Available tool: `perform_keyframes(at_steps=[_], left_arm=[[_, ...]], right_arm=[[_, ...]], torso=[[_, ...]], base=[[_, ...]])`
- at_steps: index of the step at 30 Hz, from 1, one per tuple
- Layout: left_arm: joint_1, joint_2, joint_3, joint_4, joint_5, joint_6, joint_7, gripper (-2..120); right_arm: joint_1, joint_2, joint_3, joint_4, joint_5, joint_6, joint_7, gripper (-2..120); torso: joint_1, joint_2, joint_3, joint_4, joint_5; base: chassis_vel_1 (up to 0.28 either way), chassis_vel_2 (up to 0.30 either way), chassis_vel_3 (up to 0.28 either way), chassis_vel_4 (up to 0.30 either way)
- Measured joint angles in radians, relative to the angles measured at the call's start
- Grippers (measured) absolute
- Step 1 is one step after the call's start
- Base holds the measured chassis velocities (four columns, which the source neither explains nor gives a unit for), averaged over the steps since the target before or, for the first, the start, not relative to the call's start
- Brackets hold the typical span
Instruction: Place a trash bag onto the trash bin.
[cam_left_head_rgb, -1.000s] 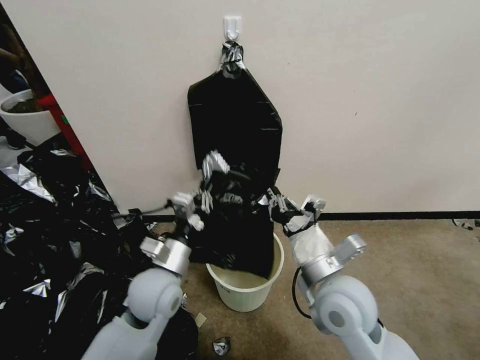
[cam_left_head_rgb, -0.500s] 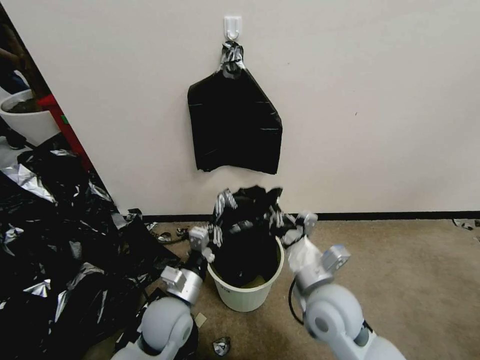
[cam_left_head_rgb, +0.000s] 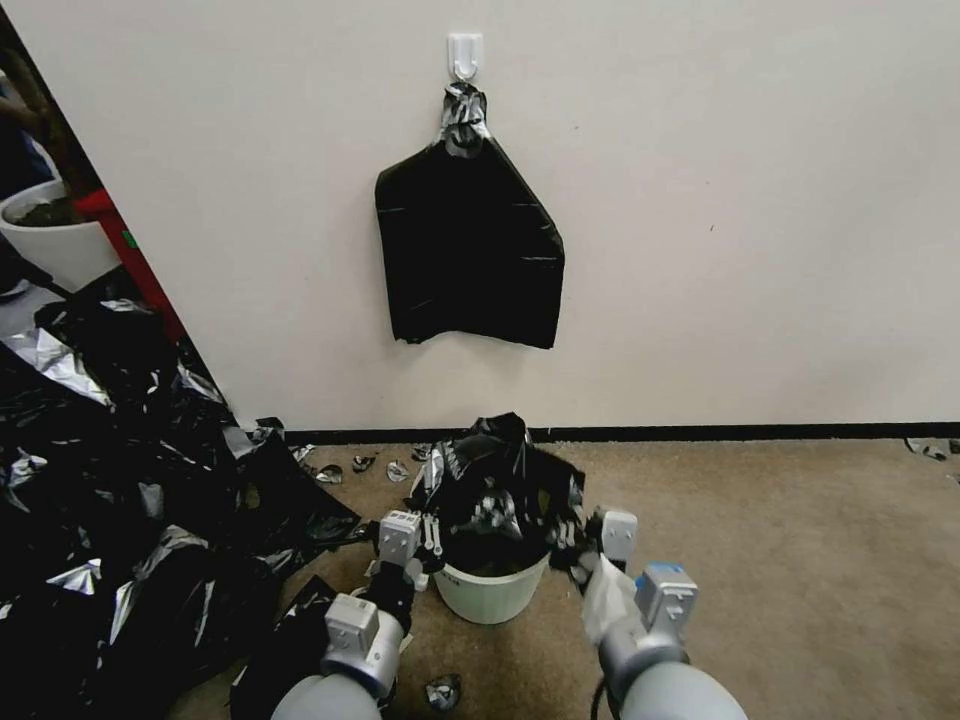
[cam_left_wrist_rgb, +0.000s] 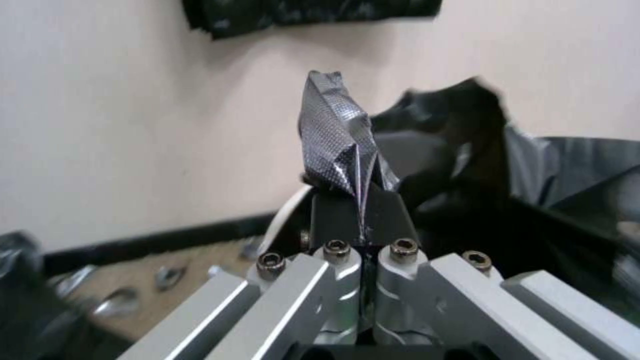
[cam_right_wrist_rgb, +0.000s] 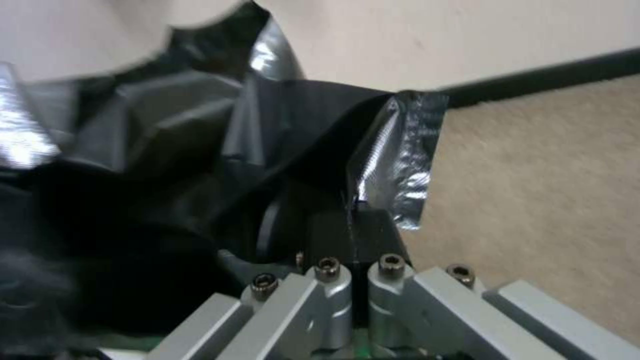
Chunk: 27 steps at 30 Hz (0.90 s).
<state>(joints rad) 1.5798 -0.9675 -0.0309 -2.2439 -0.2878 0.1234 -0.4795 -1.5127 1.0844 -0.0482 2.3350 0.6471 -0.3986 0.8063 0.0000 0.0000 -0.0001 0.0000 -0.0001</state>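
Observation:
The cream-white trash bin stands on the carpet in front of the wall. The black glossy trash bag lies bunched over its mouth, billowing above the rim and hiding the inside. My left gripper is at the bin's left rim, shut on a fold of the bag's edge. In the left wrist view the left gripper pinches a grey-sheened fold of the trash bag. My right gripper is at the right rim. In the right wrist view the right gripper is shut on the trash bag.
A flat black bundle hangs from a white wall hook above the bin. A big heap of black and silvery film covers the floor at left, by a white pot. Scraps dot the carpet. Bare carpet lies to the right.
Both grippers came down from above the bin to its rim, pulling the bag with them. The bag now sits over the bin's mouth, clear of the hanging bundle.

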Motion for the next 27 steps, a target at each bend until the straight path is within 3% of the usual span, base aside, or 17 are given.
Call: perform_keyframes(at_steps=[5,11,19,22,27], left_arm=[[0.036,0.051,0.001,-0.014,-0.006,0.026,-0.071,0],[0.047,0.059,-0.001,0.002,-0.009,0.025,-0.085,0],[0.036,0.040,0.026,0.080,-0.020,0.021,-0.086,0],[0.005,0.016,0.052,0.168,-0.027,0.022,-0.083,0],[-0.031,-0.009,0.060,0.222,-0.042,0.024,-0.076,0]], right_arm=[[-0.021,-0.021,-0.008,-0.002,-0.006,-0.031,0.018,0],[-0.026,-0.026,-0.023,-0.014,-0.034,-0.034,-0.012,0],[-0.022,-0.043,-0.044,-0.054,-0.094,-0.042,-0.070,0],[-0.008,-0.078,-0.063,-0.105,-0.160,-0.091,-0.128,0],[0.033,-0.085,-0.063,-0.156,-0.203,-0.110,-0.154,0]], torso=[[0.000,0.000,0.000,0.0000,0.0000],[0.000,0.000,0.000,0.0000,0.0000],[0.000,0.000,0.000,0.0000,0.0000],[0.000,0.000,0.000,0.0000,0.0000],[0.000,0.000,0.000,0.0000,0.0001]], base=[[0.000,0.000,0.000,0.000],[0.000,0.000,0.000,0.000],[0.000,0.000,0.000,0.000],[0.000,0.000,0.000,0.000],[0.000,0.000,0.000,0.000]])
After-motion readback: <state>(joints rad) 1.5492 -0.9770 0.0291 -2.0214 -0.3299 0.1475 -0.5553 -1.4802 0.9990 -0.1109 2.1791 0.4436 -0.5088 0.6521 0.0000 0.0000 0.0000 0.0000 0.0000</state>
